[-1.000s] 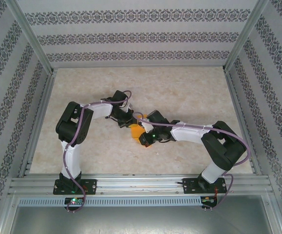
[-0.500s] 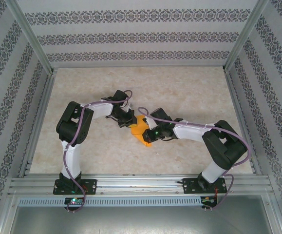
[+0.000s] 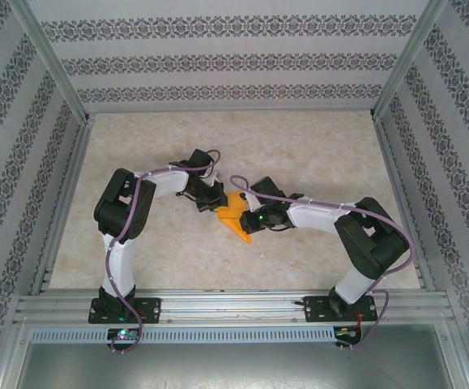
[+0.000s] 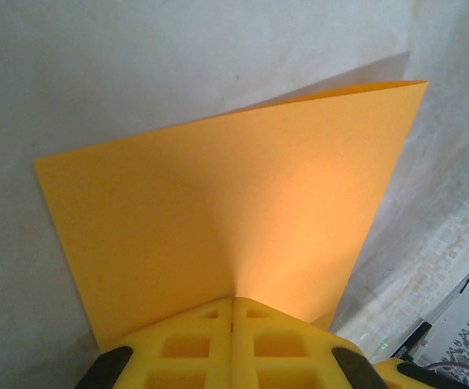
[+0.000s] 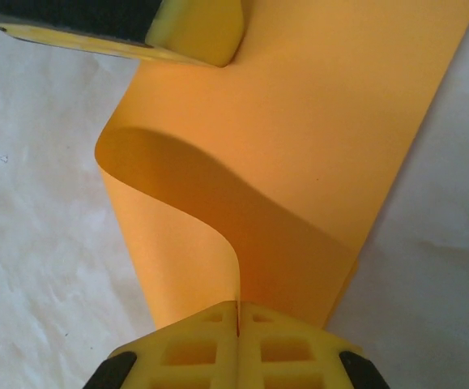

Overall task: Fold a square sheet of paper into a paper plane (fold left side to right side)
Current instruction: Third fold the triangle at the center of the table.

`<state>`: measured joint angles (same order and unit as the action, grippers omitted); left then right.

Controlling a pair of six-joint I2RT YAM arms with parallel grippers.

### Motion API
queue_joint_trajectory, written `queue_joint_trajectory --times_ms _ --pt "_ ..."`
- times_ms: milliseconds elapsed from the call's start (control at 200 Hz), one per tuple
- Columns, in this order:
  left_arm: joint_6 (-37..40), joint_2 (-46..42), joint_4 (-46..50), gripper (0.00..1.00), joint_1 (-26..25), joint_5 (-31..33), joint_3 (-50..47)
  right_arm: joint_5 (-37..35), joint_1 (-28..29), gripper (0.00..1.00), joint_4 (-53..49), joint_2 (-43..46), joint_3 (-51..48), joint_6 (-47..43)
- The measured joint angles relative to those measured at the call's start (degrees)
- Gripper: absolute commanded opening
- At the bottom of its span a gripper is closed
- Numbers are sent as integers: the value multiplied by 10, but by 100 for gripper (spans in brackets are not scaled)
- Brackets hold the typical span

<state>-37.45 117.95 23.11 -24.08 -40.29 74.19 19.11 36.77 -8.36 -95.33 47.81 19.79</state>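
Note:
The square sheet of paper (image 3: 236,220) is orange and lies doubled over mid-table between both arms. In the left wrist view the sheet (image 4: 218,211) fans out from my left gripper (image 4: 234,300), which is shut on its near edge. My left gripper (image 3: 220,206) sits at the sheet's far-left side. My right gripper (image 3: 247,217) comes in from the right. It (image 5: 238,306) is shut on a raised edge of the sheet (image 5: 315,121), which curls up in an S-bend over the lower layer. A left finger (image 5: 198,28) presses the far corner.
The beige marbled table (image 3: 299,146) is walled by patterned panels on three sides. An aluminium rail (image 3: 234,304) runs along the near edge, where both arm bases are bolted. Cables loop over both arms.
My right gripper has swung back and to the right with the paper's edge. More of the orange sheet now shows, stretching toward the near right. The left gripper has hardly moved.

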Motion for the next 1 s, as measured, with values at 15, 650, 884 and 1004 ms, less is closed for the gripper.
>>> queue_joint_trajectory --times_ms 15,650,884,1004 --pt "0 0 0 6 0 0 0 -1 -1 0 0 -1 0 0" --pt "0 0 1 6 0 0 1 -25 -3 0 -4 -2 6 -2" --pt "0 0 1 6 0 0 1 -34 -3 0 -10 -2 11 -5" --pt "0 1 0 6 0 0 1 -35 -3 0 -13 -1 12 -6"
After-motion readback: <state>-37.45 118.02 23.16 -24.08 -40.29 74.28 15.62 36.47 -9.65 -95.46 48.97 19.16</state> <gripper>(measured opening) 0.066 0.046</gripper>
